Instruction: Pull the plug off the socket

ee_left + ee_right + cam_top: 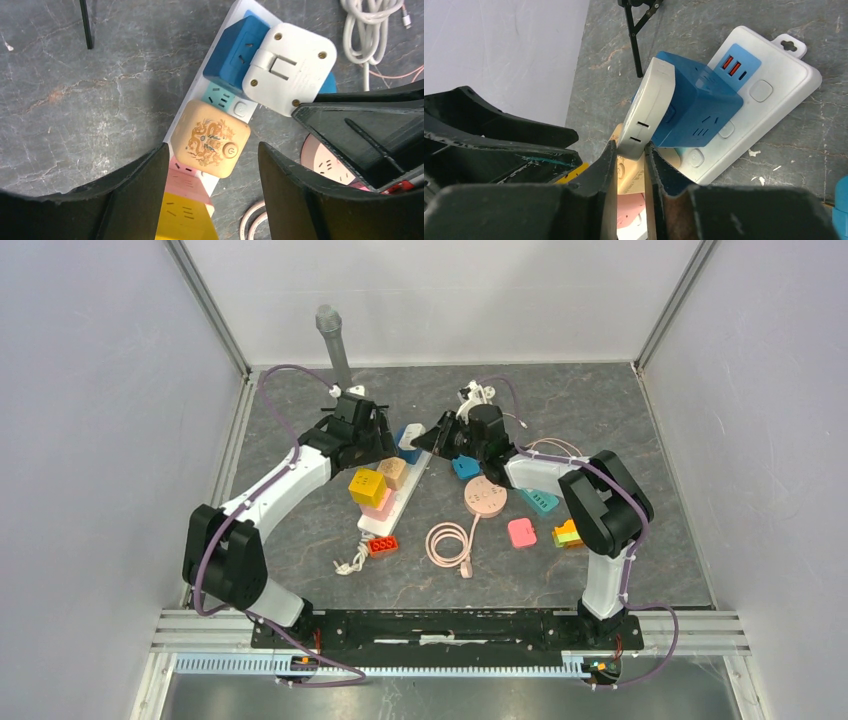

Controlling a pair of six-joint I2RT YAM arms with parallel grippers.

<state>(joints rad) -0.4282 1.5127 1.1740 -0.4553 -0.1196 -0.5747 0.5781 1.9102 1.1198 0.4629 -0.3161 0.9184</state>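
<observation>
A white power strip (385,515) lies in the middle of the table and carries blue, tan, pink and yellow cube adapters. A flat white plug (649,107) sits on top of the blue cube (696,107). I cannot tell whether its pins are seated. My right gripper (630,147) is shut on the plug's edge. It also shows in the top view (432,437). My left gripper (212,147) is open above the strip, with its fingers on either side of the tan cube (210,137) and not touching it. The white plug (290,67) lies just beyond it.
A round pink socket (486,498) with a coiled cable lies right of the strip. Teal pieces (541,501), a pink block (521,532) and coloured bricks (567,533) lie near it. A red brick (382,545) is at the strip's near end. A grey post (333,345) and a white cable bundle (478,393) stand behind.
</observation>
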